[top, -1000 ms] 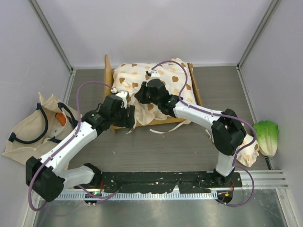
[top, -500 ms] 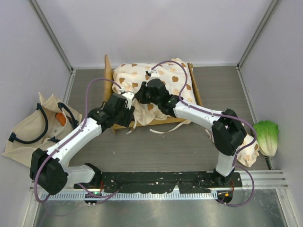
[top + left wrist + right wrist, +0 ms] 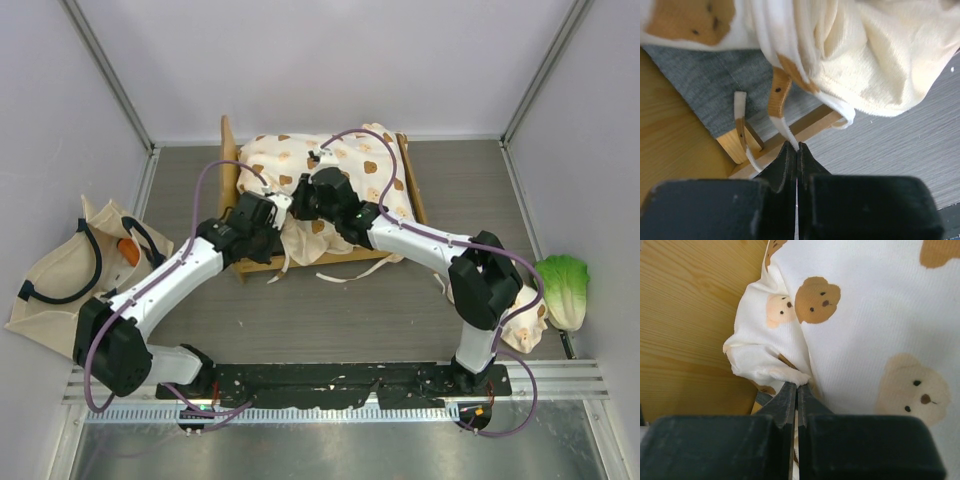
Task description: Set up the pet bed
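The pet bed [image 3: 232, 160], a light-wood frame, stands at the back of the table with the cream bear-print cushion [image 3: 335, 165] rumpled on it. In the left wrist view a white tie strap [image 3: 781, 126] hangs from the cushion [image 3: 880, 60] over the grey fabric base [image 3: 705, 85] and the wooden rail [image 3: 810, 125]. My left gripper [image 3: 797, 148] is shut on that strap's end, at the bed's front left corner [image 3: 275, 215]. My right gripper [image 3: 799, 386] is shut on a bunched corner of the cushion [image 3: 765, 357], next to the wooden board [image 3: 690, 315], close beside the left gripper [image 3: 300, 203].
A beige tote bag [image 3: 60, 275] with black handles lies at the left wall. A green lettuce toy [image 3: 562, 288] sits at the right wall, with a small bear-print pillow [image 3: 527, 322] beside the right arm's base. Loose white straps [image 3: 345, 275] trail in front of the bed.
My left gripper has moved in to the bed's front left corner and shut on the tie strap. The right gripper has kept its hold on the cushion corner.
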`<action>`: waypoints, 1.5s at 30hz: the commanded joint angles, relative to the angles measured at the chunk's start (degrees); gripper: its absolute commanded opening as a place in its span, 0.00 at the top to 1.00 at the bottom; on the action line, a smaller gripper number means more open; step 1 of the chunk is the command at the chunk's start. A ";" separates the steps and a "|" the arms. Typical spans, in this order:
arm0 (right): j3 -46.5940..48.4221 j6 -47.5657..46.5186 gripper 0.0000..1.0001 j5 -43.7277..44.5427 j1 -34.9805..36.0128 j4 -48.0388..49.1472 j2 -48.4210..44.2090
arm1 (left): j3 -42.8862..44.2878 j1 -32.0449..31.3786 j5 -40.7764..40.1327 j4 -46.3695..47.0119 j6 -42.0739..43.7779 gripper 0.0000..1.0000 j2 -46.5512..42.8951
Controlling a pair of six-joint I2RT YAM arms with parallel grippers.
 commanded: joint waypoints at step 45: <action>-2.49 1.62 0.94 -1.05 -0.45 4.62 -4.56 | 2.57 5.93 22.00 23.14 -12.67 1.00 2.83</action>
